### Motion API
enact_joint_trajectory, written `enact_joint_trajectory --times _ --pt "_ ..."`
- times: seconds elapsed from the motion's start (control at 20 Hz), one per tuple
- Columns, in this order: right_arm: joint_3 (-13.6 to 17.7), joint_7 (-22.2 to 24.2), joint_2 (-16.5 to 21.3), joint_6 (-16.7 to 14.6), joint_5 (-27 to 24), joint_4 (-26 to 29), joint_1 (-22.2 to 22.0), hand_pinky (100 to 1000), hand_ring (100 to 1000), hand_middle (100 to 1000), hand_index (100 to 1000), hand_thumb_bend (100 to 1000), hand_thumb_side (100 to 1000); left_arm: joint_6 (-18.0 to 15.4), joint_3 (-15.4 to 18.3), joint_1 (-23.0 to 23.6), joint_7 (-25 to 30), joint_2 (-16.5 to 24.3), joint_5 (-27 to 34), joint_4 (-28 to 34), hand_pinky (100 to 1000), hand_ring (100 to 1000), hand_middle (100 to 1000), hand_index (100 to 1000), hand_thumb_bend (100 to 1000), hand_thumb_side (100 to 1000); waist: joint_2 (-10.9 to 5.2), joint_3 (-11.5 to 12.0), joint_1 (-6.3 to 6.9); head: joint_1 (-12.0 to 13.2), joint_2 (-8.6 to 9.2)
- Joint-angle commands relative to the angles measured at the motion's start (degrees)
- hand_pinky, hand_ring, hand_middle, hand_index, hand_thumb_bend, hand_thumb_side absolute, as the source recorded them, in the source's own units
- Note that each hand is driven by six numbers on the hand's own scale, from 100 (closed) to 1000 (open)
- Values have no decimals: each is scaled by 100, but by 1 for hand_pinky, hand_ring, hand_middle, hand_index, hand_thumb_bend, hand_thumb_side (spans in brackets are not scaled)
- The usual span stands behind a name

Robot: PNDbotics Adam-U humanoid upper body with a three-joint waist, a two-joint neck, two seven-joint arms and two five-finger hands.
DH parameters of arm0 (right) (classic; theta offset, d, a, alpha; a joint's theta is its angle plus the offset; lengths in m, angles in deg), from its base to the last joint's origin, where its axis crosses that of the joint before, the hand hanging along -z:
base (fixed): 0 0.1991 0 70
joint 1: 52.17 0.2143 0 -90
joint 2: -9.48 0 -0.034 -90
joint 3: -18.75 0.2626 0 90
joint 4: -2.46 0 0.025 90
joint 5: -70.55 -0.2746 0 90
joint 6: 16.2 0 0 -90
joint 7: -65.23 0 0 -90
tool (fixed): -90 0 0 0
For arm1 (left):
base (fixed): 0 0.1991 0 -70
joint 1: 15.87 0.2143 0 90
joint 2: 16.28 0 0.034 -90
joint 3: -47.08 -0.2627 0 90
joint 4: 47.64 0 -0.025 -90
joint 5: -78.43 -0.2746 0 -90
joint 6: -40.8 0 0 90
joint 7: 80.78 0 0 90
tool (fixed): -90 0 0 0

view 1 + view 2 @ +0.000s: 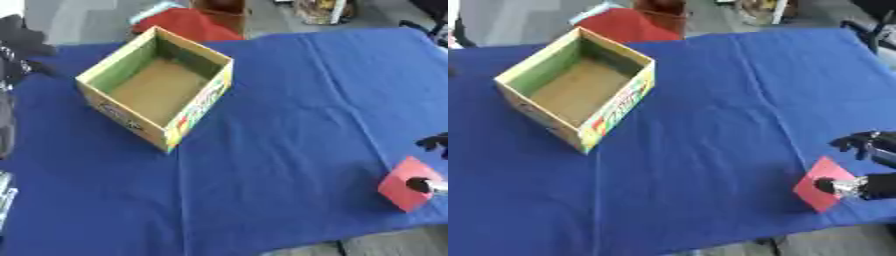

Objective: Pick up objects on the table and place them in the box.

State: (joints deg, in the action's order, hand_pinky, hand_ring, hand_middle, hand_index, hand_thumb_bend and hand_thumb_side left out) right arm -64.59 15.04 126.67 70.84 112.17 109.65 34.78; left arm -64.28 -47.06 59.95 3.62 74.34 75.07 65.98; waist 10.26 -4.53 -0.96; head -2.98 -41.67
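The right hand [866, 165] is seen at the right edge of the tabletop [710, 125], entering from the right. One silvery finger with a dark tip is pressed against the near face of the red block [822, 184], while other fingers are spread above and behind it, just apart from its top corner. Whether the block is actually pinched cannot be told; the fingers appear to be set around it rather than closed on it.

The block itself is standing on the blue cloth near the front right corner, tilted on one edge or at least seen corner-up. Nothing else of the task's objects but the box is visible on the cloth.

The box [157, 87] is placed well apart from the block, toward the far left of the tabletop, open side up, with a bare brown floor and nothing inside it. The left hand [13, 55] is shown only as a dark shape at the left edge, near the box; its fingers cannot be made out.

The step in hand is judged to be the grasp of the block. Next, the fingers and thumb would need to be closed on opposite faces, the block lifted clear, then carried across and left to the box opening.
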Motion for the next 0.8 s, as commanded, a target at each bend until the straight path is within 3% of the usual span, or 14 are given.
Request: enact_joint_trajectory --times 0.05,0.4,0.55,0.8 --pt "76 18 130 -5 66 -7 49 770 776 805 970 571 923 2 1 -59 18 49 14 98 578 707 690 880 100 911 -52 11 -14 -21 -10" --pt "74 21 129 -107 126 -52 86 781 780 783 953 520 833 21 -2 -50 26 31 16 98 578 707 689 879 100 909 -57 21 -19 -26 1" --pt "61 52 129 -156 144 -98 106 783 778 778 950 435 736 26 -3 -46 28 25 13 98 578 707 689 879 100 907 -52 29 -21 -22 0" --pt "60 89 115 -203 194 -195 150 782 769 769 948 374 727 31 -5 -38 33 14 12 98 578 708 688 879 100 907 -46 41 -21 -37 11"
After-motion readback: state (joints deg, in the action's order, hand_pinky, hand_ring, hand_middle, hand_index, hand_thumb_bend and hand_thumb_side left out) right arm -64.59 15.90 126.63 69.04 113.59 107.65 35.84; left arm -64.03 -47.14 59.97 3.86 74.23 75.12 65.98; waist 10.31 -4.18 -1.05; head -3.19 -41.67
